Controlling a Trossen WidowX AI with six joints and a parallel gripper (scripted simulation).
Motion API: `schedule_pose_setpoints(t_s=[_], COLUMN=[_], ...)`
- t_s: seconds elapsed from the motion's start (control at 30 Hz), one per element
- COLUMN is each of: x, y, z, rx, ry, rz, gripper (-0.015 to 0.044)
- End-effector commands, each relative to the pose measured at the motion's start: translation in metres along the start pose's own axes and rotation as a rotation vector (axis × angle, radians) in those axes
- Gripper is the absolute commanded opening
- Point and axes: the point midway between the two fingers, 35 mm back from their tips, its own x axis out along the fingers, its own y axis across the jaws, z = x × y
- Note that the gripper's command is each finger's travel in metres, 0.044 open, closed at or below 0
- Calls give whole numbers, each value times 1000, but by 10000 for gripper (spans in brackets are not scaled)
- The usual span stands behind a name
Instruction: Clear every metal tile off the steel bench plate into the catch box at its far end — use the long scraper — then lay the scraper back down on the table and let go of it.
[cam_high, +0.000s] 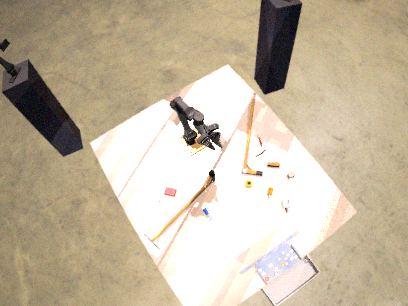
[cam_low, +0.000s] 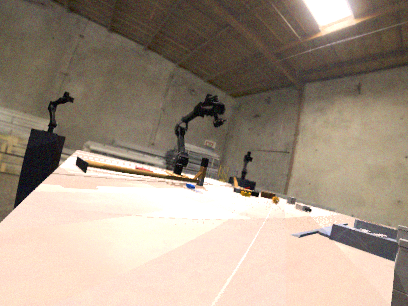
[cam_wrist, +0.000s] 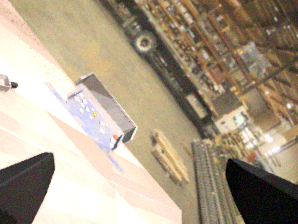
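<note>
A long wooden-handled tool (cam_high: 181, 212) (cam_low: 135, 170) lies left of centre, with a wide thin blade at its far-left end and a black grip at its other end. It looks like the long scraper. The blue-looking steel plate (cam_high: 272, 257) (cam_wrist: 92, 131) holds many small white tiles, a yellow tile (cam_high: 283, 264) (cam_wrist: 94, 114) and an orange tile (cam_high: 267, 279) (cam_wrist: 115, 136). The catch box (cam_high: 295, 286) (cam_wrist: 111, 106) adjoins its far side; I make out no tiles inside. My gripper (cam_high: 218, 147) (cam_low: 220, 123) (cam_wrist: 141, 159) is open and empty, high above the table, away from both tools.
A second long wooden-handled tool (cam_high: 249, 132) lies to the right, with a bent, black-tipped end. Near it lie a yellow tape roll (cam_high: 249, 184) and several small tools. A red block (cam_high: 170, 192) and a blue marker-like thing (cam_high: 206, 212) (cam_low: 190, 186) flank the first tool.
</note>
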Motion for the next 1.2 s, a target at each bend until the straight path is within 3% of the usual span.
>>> schedule_pose_setpoints(t_s=[0.0,1.17], x=[6,-1], y=[11,95], z=[9,100], rx=[-52,-394], ry=[-35,-404], rz=[27,149], gripper=[440,440])
